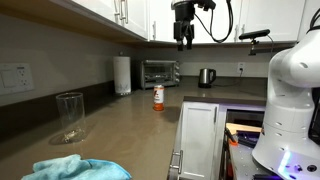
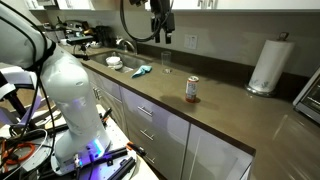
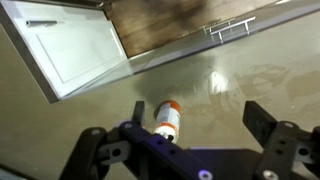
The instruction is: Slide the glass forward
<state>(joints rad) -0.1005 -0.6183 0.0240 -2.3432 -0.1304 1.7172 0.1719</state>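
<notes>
The glass (image 1: 70, 115) is tall and clear and stands on the brown counter, near the front in one exterior view and farther back in the opposite one (image 2: 165, 63). My gripper (image 1: 184, 41) hangs high above the counter, open and empty; it also shows in the opposite exterior view (image 2: 160, 35). In the wrist view the open fingers (image 3: 192, 122) frame the small orange-labelled can (image 3: 167, 119) seen from above. The glass is out of the wrist view.
The orange-labelled can (image 1: 158, 97) (image 2: 192, 90) stands mid-counter. A paper towel roll (image 1: 122, 75) (image 2: 267, 66), a toaster oven (image 1: 160, 72) and a kettle (image 1: 206, 77) line the back. A blue cloth (image 1: 75, 168) (image 2: 142, 70) lies near the sink (image 2: 118, 62).
</notes>
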